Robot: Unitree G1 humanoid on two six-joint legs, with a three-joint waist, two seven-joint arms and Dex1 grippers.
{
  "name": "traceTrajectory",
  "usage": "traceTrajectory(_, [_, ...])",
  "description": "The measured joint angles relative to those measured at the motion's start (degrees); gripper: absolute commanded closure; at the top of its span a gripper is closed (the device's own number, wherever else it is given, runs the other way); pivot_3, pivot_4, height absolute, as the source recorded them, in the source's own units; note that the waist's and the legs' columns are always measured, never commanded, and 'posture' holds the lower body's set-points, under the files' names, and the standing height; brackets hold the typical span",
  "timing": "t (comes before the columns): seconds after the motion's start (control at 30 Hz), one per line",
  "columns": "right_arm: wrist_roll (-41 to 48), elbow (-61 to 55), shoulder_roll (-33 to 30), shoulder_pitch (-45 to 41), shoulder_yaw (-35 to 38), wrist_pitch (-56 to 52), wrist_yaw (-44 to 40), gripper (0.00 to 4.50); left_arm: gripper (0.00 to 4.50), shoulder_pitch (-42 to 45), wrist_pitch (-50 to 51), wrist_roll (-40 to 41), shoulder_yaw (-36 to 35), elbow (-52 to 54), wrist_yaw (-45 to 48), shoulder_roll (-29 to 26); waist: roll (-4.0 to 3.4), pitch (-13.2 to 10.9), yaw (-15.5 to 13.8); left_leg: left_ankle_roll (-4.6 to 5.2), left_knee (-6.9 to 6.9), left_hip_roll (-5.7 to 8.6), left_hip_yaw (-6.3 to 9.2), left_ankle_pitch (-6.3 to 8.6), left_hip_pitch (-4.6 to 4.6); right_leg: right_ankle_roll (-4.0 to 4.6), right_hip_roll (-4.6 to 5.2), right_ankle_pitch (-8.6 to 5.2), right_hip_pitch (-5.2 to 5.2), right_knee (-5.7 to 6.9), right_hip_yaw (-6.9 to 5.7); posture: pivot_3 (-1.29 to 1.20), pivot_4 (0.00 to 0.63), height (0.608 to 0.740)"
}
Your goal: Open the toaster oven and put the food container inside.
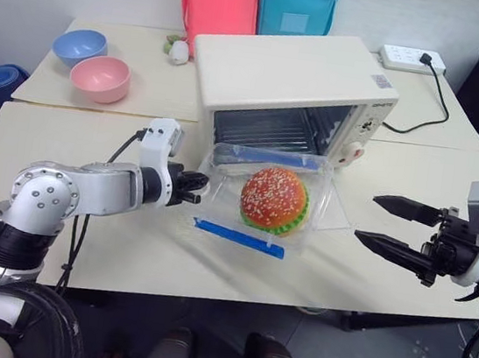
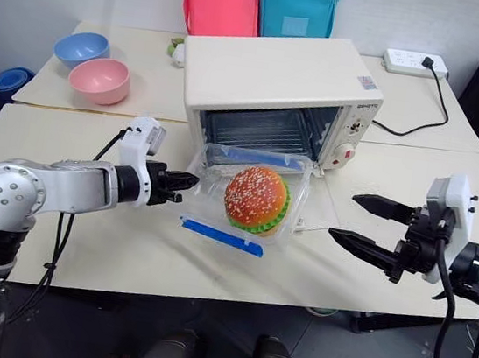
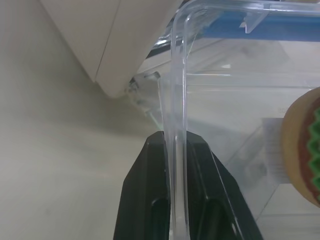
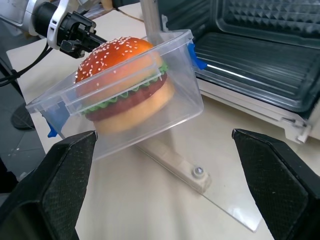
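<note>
No writing can be read. The oven (image 1: pixel 293 78) bears a small dark brand mark and a square sticker on its top corner, both illegible.

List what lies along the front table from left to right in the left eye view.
Left gripper shut on the container's rim → food container with the burger → right gripper, open.
</note>
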State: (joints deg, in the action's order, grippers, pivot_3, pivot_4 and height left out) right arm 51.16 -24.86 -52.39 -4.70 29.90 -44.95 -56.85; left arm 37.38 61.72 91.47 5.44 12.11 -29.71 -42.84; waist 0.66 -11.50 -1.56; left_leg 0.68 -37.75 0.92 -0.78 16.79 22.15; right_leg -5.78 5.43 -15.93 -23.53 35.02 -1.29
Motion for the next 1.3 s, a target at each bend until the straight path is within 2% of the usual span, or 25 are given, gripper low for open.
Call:
traceTrajectory(0.23, [-0.87,-0.66,0.13,1.47,0.10,1.41,2.43,0.00,1.49,2.23,1.06,-4.37,-0.68,-1.97,3.35,5.46,0.00,0.00,0.12,-0.05,-0.01,0.03,0.00,0.01,0.04,-0.02,0.00,0.01,-0.05,0.00,0.03,0.00,0.150,0.740])
traceTrajectory(0.47, [-1.51,-1.08,0.38,3.19,-0.14,2.37,3.59,0.00,1.49,-1.01,-0.16,-5.35,-9.47,-1.18,12.73,3.78,0.00,0.00,0.24,-0.10,0.00,-0.01,-0.03,0.00,0.05,0.00,-0.03,0.00,-0.08,0.00,0.03,0.00,0.150,0.740])
traceTrajectory(0.6, [-0.15,-3.21,0.38,3.40,-0.31,2.26,4.02,0.00,1.49,-5.09,-0.59,-5.60,-16.57,1.30,26.02,-0.91,0.00,0.00,0.22,-0.09,0.00,-0.01,-0.03,0.01,0.04,0.03,-0.01,-0.02,-0.07,-0.01,0.03,0.00,0.150,0.740])
traceTrajectory(0.7, [1.05,-4.67,0.38,3.93,-0.35,1.98,4.17,0.00,1.49,-7.99,-0.51,-6.20,-19.07,2.61,36.74,-3.50,0.00,0.00,0.19,-0.06,0.00,-0.01,-0.02,0.02,0.04,0.06,0.02,-0.03,-0.06,-0.03,0.03,0.00,0.150,0.740])
traceTrajectory(0.77, [3.33,-6.23,0.37,4.62,-0.26,0.82,4.62,0.00,1.88,-10.30,-0.47,-8.31,-18.93,3.75,47.35,-6.24,0.00,0.00,0.11,-0.02,0.02,-0.01,-0.02,0.05,0.04,0.12,0.05,-0.07,-0.06,-0.05,0.02,0.00,0.150,0.740])
traceTrajectory(0.8, [4.38,-7.18,0.38,5.33,-0.22,0.36,4.79,0.38,2.05,-10.84,-0.52,-9.72,-18.67,3.95,51.84,-7.34,0.00,0.00,0.05,-0.01,0.03,-0.01,0.00,0.05,0.05,0.14,0.05,-0.08,-0.06,-0.06,0.00,0.00,0.150,0.740])
traceTrajectory(0.9, [6.08,-9.15,0.39,5.98,-0.21,-0.16,6.14,1.14,3.02,-10.75,-1.78,-15.28,-15.94,4.35,63.57,-8.61,0.00,0.00,0.08,0.26,0.04,-0.01,0.00,0.19,0.05,0.32,0.08,-0.17,-0.02,-0.16,0.04,0.00,0.150,0.740])
traceTrajectory(1.03, [7.50,-9.69,0.39,8.19,0.49,-0.47,7.23,2.54,4.30,-10.44,-4.79,-23.28,-9.63,5.74,76.27,-9.10,0.00,0.00,0.08,0.36,0.15,-0.02,0.01,0.24,0.05,0.40,0.11,-0.21,-0.04,-0.22,0.06,0.00,0.150,0.740])
traceTrajectory(1.07, [9.02,-10.06,0.38,9.45,1.60,-1.08,7.16,2.86,4.50,-10.10,-5.73,-25.65,-8.03,5.65,78.74,-9.16,0.00,0.00,0.04,0.36,0.21,-0.03,0.01,0.24,0.05,0.29,0.11,-0.15,-0.06,-0.23,0.06,0.00,0.150,0.740])
traceTrajectory(1.2, [12.12,-13.93,0.24,15.94,5.59,-1.90,6.08,4.27,4.50,-7.62,-9.01,-33.06,-3.36,4.81,86.86,-9.22,0.00,0.00,0.07,0.34,0.46,-0.06,0.04,0.24,0.03,0.22,0.07,-0.11,-0.09,-0.34,0.02,0.00,0.150,0.740])
traceTrajectory(1.23, [12.35,-15.19,0.25,17.79,5.65,-2.08,5.81,4.46,4.50,-6.84,-9.91,-34.63,-2.54,4.44,88.50,-9.20,0.00,0.00,0.07,0.34,0.49,-0.07,0.04,0.24,0.03,0.22,0.06,-0.12,-0.10,-0.35,0.02,0.00,0.150,0.740])
traceTrajectory(1.3, [12.28,-17.18,0.36,20.03,5.47,-2.16,5.89,4.46,4.50,-5.87,-11.43,-37.56,-1.16,3.36,90.96,-9.08,-0.01,0.00,0.26,0.35,0.47,-0.07,0.01,0.25,0.03,0.21,0.05,-0.11,-0.10,-0.36,0.03,0.00,0.150,0.740])
